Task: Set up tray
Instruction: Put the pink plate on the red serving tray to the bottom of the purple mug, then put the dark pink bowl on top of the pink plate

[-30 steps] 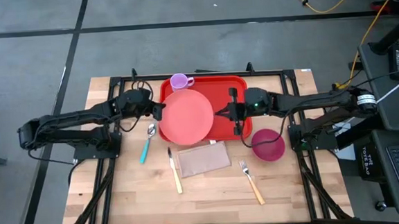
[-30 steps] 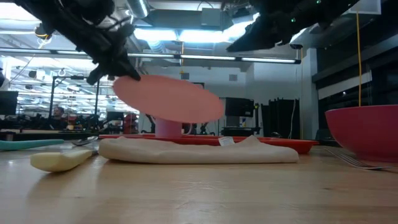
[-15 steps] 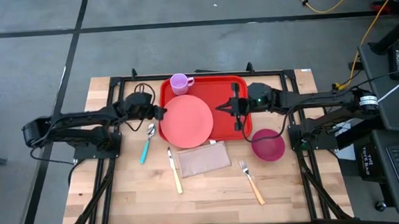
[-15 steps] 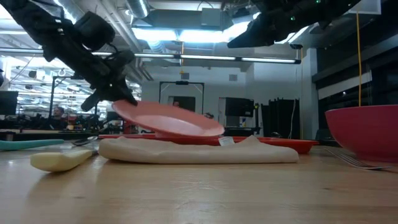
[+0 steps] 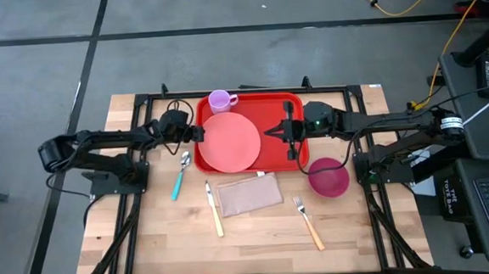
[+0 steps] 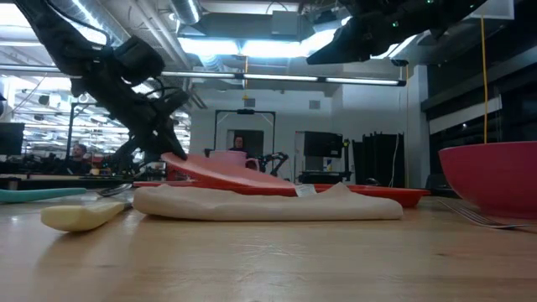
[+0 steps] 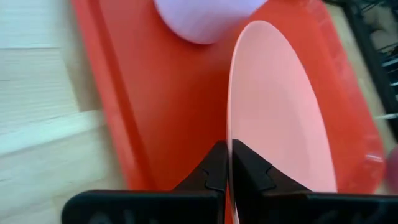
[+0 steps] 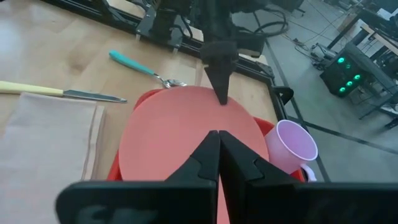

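A: The round pink plate (image 5: pixel 227 143) has dropped since a second ago; it now leans on the bright red rectangular plastic tray (image 5: pixel 273 118) at the table's twelve o'clock.

B: The left gripper (image 5: pixel 195 135) pinches its nine-o'clock rim?

A: Yes. The right gripper (image 5: pixel 270 135), closed and empty, hovers over the tray. The low view shows the plate's tilt.

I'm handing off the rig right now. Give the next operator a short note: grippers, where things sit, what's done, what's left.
Left gripper: shut on the plate's left rim; plate tilted, far edge down on the tray.
Right gripper: shut, empty, hovering over the tray's right half.
Done: cup at the tray's back edge; plate nearly down.
Left: release the plate. Bowl, napkin, knife, fork and spoon lie on the table off the tray.
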